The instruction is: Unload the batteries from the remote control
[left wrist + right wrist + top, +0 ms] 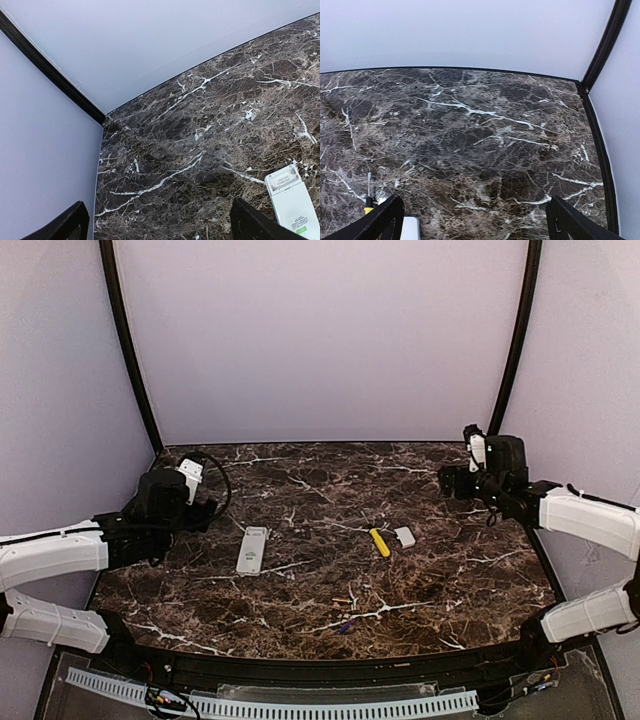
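Observation:
The white remote control (252,550) lies flat on the marble table left of centre; its end shows in the left wrist view (292,202). Two tiny dark batteries (345,602) (346,624) lie loose on the table near the front centre, apart from the remote. My left gripper (160,227) is open and empty, raised at the table's left side, up and left of the remote. My right gripper (472,225) is open and empty, raised at the back right, away from everything.
A yellow-handled tool (380,542) and a small white cover (405,537) lie right of centre; both show at the lower left of the right wrist view, the tool (368,201) and the cover (410,229). Light walls with black corner posts (130,350) enclose the table.

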You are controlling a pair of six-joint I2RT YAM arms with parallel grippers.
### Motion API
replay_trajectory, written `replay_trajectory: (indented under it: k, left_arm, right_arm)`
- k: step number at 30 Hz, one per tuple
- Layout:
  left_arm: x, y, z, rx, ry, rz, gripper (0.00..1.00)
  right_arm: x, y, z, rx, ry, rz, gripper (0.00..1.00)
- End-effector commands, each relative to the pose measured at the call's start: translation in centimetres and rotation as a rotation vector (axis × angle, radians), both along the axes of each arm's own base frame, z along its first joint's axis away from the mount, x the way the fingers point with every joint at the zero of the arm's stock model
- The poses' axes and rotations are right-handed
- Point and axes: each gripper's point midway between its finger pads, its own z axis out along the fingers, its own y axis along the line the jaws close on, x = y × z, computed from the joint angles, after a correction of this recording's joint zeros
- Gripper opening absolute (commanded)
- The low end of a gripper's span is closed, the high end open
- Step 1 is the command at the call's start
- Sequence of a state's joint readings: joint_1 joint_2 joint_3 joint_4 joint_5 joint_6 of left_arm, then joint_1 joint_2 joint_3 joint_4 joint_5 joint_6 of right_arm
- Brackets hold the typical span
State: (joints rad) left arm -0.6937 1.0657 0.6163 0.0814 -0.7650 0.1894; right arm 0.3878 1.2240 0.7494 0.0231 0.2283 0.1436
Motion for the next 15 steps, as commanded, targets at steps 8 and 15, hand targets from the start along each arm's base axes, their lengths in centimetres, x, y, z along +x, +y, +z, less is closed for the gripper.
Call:
replay_trajectory:
  k: [8, 15]
  left_arm:
    - [3.1, 5.1, -2.2, -0.206, -0.045, 0.101, 1.0]
    - [5.1, 9.0, -4.4, -0.18, -0.049, 0.171, 1.0]
  right_arm:
    - [0.5, -7.5, -0.5, 0.031, -0.047, -0.184, 0.99]
    - [0.7, -8.8, -2.2, 0.053, -0.026, -0.182, 0.99]
